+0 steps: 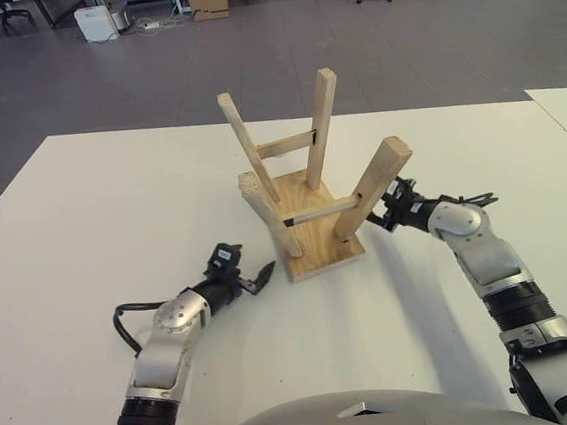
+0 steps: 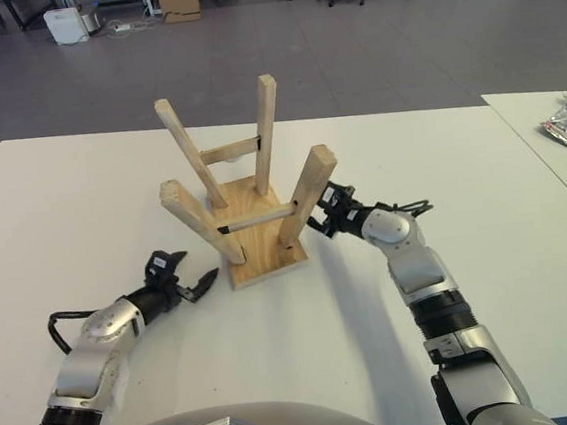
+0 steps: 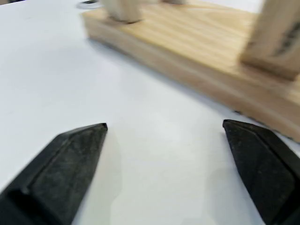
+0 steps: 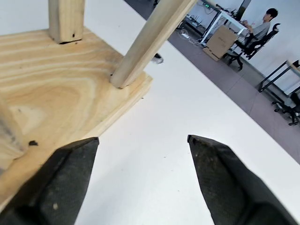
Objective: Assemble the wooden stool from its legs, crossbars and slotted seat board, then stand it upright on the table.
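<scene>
Wooden stool [image 1: 307, 195] sits upside down on your white table [image 1: 112, 209], its seat board [image 1: 333, 253] flat on the surface, with four legs [image 1: 321, 126] pointing up and joined by two crossbars [image 1: 285, 145]. Your left gripper [image 1: 264, 277] lies low just beside the board's near corner, jaws spread. Your right gripper [image 1: 386, 210] sits close to the right front leg [image 1: 372, 189], jaws spread too, holding nothing.
</scene>
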You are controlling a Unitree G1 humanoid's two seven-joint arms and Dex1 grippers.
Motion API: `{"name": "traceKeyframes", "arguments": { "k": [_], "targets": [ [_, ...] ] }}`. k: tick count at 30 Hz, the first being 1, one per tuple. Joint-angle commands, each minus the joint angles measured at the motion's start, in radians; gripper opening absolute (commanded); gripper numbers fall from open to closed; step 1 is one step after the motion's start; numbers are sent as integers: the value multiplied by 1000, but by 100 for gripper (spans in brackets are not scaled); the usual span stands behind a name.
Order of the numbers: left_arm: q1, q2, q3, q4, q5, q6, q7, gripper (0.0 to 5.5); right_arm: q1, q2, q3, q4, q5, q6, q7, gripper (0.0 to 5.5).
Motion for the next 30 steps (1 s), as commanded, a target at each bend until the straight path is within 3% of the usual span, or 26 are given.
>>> {"name": "traceKeyframes", "arguments": {
  "k": [1,3,6,10,15,17,20,23,25,30],
  "targets": [
    [-14,2,106,-42,-27,4,65,456,-12,-47,-40,-102,40,76,33,355],
    [-85,-19,181,-177,-115,46,104,456,-57,-65,-122,-145,94,131,22,355],
    [-445,-30,234,-395,-375,221,172,456,-204,-61,-263,-280,289,288,21,355],
    [-729,-30,290,-461,-609,382,303,456,-420,-22,-391,-379,544,478,-57,355],
    [-875,-80,339,-470,-913,474,516,456,-613,101,-547,-448,944,617,-278,355],
    [-799,-85,328,-506,-1042,511,614,456,-569,101,-508,-460,969,647,-309,355],
    [-435,-121,211,-579,-1230,567,746,456,-321,135,-325,-452,905,705,-331,355],
    [-76,-100,71,-534,-1124,591,689,456,-103,134,-155,-412,800,704,-328,355],
    [-34,-90,47,-501,-1053,544,656,456,-93,143,-158,-397,800,699,-331,355],
    [-173,-61,53,-448,-965,448,602,456,-128,154,-165,-392,805,680,-334,355]
  ]
}}
